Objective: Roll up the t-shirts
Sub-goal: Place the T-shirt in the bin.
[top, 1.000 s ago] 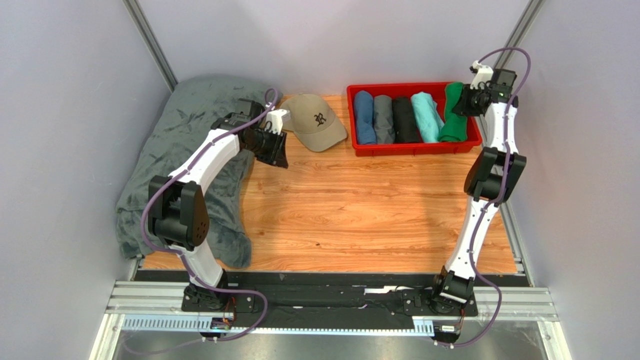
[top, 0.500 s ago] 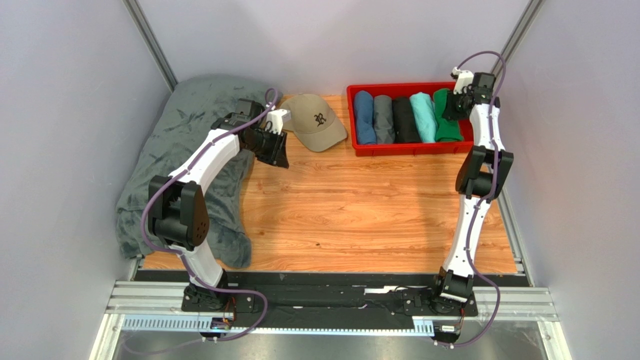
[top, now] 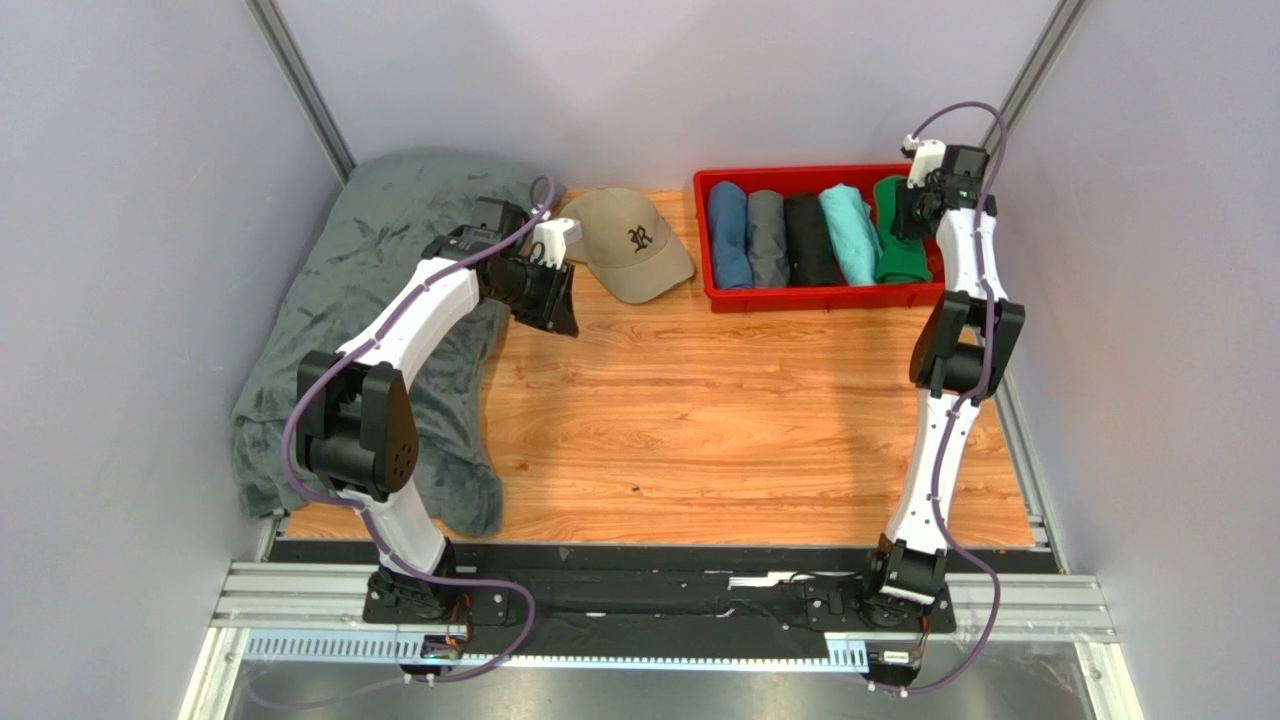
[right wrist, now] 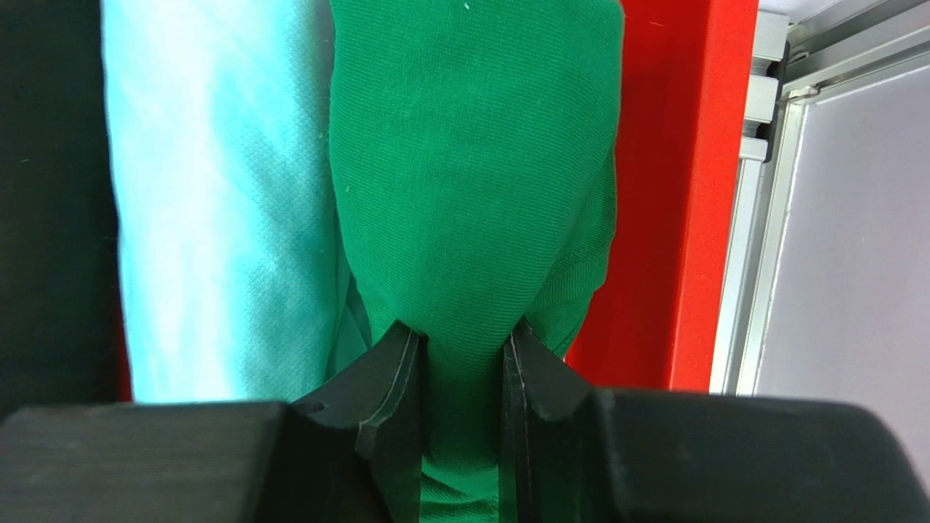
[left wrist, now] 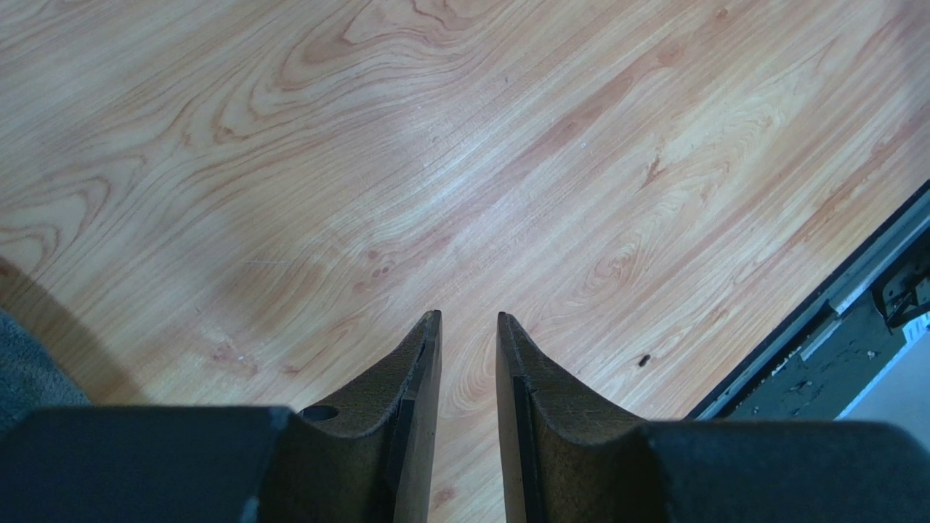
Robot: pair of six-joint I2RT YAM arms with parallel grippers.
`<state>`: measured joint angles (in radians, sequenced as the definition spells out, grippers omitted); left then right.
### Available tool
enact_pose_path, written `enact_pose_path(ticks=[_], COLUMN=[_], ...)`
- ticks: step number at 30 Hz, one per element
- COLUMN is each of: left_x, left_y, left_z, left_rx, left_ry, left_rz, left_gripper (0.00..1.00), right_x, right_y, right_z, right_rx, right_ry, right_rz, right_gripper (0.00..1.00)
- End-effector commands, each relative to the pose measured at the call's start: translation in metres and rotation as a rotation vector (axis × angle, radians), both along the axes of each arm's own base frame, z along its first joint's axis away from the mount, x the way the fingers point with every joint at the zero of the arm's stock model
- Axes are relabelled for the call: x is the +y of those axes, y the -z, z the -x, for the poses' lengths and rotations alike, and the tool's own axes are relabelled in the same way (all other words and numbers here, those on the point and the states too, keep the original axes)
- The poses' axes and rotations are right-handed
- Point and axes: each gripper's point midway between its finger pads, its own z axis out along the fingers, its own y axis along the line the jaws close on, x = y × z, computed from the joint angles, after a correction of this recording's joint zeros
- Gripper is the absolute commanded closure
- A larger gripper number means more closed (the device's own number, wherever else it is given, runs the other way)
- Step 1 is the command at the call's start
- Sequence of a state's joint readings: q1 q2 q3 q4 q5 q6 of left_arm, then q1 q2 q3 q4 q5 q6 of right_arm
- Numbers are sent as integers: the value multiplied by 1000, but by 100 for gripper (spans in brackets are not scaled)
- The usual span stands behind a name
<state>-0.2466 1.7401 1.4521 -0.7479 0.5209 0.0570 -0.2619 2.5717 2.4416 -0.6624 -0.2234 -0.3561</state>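
Note:
A rolled bright green t-shirt (top: 899, 255) (right wrist: 475, 163) lies at the right end of the red bin (top: 819, 299), beside turquoise (top: 851, 233), black (top: 813, 240), grey (top: 768, 237) and blue (top: 730, 234) rolled shirts. My right gripper (top: 920, 210) (right wrist: 466, 340) is over the bin's far right corner, shut on the middle of the green roll, cloth pinched between its fingers. My left gripper (top: 544, 300) (left wrist: 469, 319) hangs over bare wood left of centre, jaws a little apart with nothing between them.
A tan baseball cap (top: 634, 243) sits left of the bin. A big dark-grey blanket (top: 361, 285) covers the left side of the table under the left arm. The bin's red wall (right wrist: 699, 196) and a metal frame rail (right wrist: 764, 218) lie right of the green roll.
The right gripper has carried the green roll leftward and down into the bin's right end; over the last half second it barely shifted. The left arm has not moved.

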Motion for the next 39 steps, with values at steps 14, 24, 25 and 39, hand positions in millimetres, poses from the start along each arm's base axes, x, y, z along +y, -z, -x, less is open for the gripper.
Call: enact_pose_path(ticks=[14, 24, 25, 39], left_x=[-5, -6, -6, -7], left_y=[-13, -15, -17, -19], left_z=[-3, -3, -3, -4], left_rx=[-28, -29, -34, -41], left_ry=[12, 14, 15, 20], left_rz=[45, 51, 54, 58], left_gripper=[67, 68, 67, 68], right_x=[-17, -16, -17, -13], right_y=[5, -14, -18, -78], right_z=[-11, -10, -10, -10], right_rx=[-38, -65, -71, -176], right_ry=[73, 102, 107, 135], right_rz=[70, 73, 73, 88], right_gripper=[64, 29, 29, 29])
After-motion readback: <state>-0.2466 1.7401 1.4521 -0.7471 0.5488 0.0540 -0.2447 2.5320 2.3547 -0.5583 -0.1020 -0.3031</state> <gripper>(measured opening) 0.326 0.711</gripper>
